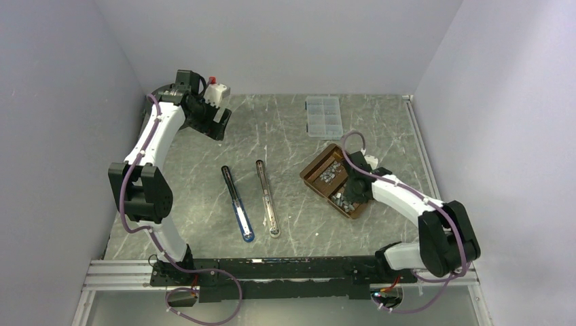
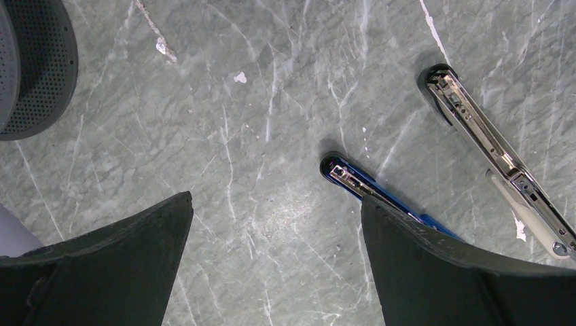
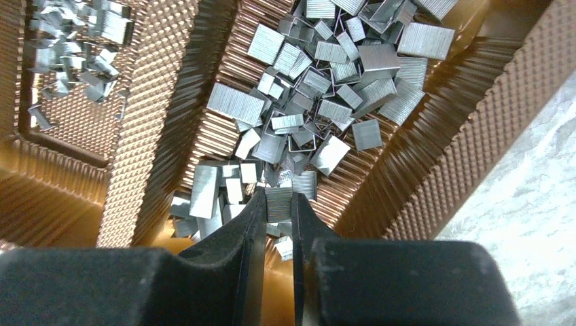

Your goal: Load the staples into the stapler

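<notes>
Staplers, two in number, lie nearest the arm bases on the grey marbled worktop (image 1: 292, 139), side by side and roughly parallel, both opened out long: a blue stapler (image 1: 238, 205) on the left and a silver stapler (image 1: 267, 200) just beside it on the right, not touching. To their right sits a brown tray (image 1: 310, 173), set at an angle, with ribbed walls dividing it into compartments. Staples (image 3: 326, 75) are heaped loose in the compartment under the right wrist camera as many short silver blocks of differing length, with a smaller scatter in the adjoining compartment. The right hand (image 3: 278, 198) is down inside this tray, its two black fingers drawn close together and pressed against both sides of one staple strip (image 3: 278, 204) at the near end of the heap. The left hand (image 2: 277, 198) hangs above the far left of the worktop, fingers spread fully apart and holding nothing; bare worktop shows between them, and the far ends of both staplers appear to its right. Farthest back, near the rear wall, a clear compartment box (image 1: 323, 117) lies flat.
</notes>
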Robot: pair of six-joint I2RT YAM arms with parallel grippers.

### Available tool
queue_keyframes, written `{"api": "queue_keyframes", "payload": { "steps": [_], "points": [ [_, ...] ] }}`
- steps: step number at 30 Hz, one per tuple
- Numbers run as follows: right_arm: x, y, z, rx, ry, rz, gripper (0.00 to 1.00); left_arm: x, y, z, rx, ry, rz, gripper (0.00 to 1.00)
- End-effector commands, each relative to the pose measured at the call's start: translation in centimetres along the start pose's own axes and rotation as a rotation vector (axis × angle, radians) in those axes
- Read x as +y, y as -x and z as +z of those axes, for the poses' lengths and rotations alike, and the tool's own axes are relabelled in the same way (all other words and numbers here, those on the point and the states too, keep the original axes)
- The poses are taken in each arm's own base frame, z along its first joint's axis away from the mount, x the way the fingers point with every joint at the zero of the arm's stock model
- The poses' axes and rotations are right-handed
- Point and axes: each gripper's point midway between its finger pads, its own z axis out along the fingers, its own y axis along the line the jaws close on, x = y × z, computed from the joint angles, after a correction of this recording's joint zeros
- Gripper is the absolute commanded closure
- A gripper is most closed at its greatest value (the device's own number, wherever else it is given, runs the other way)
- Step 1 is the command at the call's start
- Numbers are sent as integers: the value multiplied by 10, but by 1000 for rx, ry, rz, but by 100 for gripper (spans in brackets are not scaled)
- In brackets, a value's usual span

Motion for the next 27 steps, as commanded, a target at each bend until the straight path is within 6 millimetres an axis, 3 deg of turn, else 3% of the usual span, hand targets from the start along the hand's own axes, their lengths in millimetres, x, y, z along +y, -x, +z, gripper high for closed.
{"api": "queue_keyframes", "payload": {
  "steps": [1, 5, 10, 15, 21, 27],
  "points": [
    [4, 21, -23, -70, 35, 1, 100, 3, 19, -23, -72, 25, 20, 0],
    [13, 22, -37, -80, 69, -20, 100, 3, 19, -24, -73, 27, 22, 1],
    [39, 18, -65, -98, 127, -78, 100, 4, 20, -25, -75, 33, 25, 0],
    [74, -7, -87, -73, 204, -164, 100, 4, 19, -26, -70, 35, 23, 1],
    [110, -64, -80, 14, 244, -293, 100, 4, 19, -29, -69, 39, 21, 1],
    [144, -90, -67, 46, 296, -343, 100, 3, 16, -30, -64, 40, 19, 1]
  ]
}}
